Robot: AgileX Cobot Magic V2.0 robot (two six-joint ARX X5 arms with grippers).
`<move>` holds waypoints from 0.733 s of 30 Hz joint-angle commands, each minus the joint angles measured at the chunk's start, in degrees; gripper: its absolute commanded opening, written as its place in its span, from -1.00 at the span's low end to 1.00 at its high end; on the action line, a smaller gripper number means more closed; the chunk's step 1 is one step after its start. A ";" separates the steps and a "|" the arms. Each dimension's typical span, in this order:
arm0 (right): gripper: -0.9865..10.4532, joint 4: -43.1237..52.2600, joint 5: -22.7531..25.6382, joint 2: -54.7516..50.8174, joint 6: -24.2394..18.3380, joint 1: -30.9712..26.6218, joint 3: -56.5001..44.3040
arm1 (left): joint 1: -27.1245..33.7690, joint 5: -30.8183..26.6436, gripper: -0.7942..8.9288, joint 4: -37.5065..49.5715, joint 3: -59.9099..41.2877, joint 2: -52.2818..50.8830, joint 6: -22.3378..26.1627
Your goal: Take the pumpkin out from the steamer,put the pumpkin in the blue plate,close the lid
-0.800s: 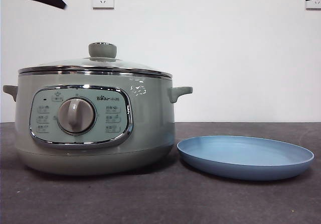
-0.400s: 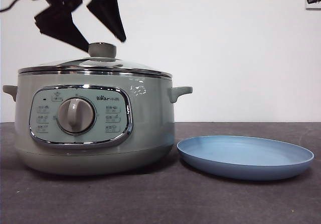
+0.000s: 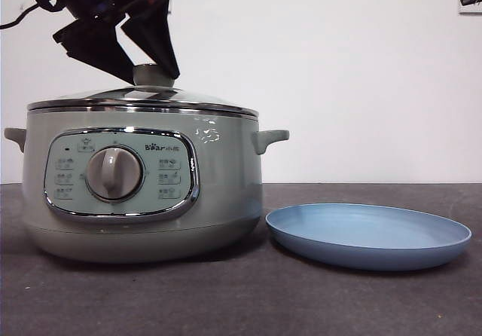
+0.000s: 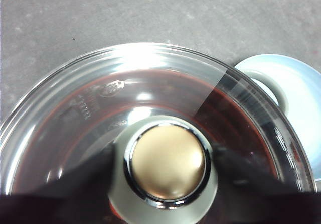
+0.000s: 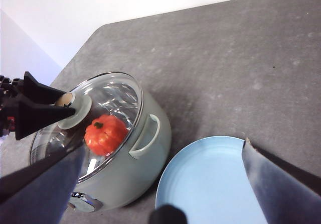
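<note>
Black jaws of the left gripper (image 3: 147, 71) are spread around the green knob of the round glass lid (image 3: 143, 96) on the big green steamer (image 3: 218, 193). The small orange pumpkin (image 5: 105, 134) is seen inside. The lid could slip if pinched off-centre

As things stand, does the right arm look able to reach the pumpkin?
Probably not yet. The pumpkin sits inside the steamer under the glass lid, which is on. The left gripper straddles the lid's knob, jaws open; the right gripper waits above the blue plate.
</note>
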 commanded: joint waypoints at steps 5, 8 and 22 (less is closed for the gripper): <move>0.11 0.17 0.13 0.07 -0.46 0.15 0.20 | -0.13 -0.09 -0.86 0.26 0.07 0.04 1.42; 0.11 0.20 0.11 0.07 -0.44 0.15 0.20 | -0.07 -0.11 -0.86 0.57 0.42 -0.04 1.40; 0.11 3.32 -2.84 3.15 -0.48 6.71 2.69 | -0.07 -1.77 -0.86 0.13 6.05 -9.51 1.38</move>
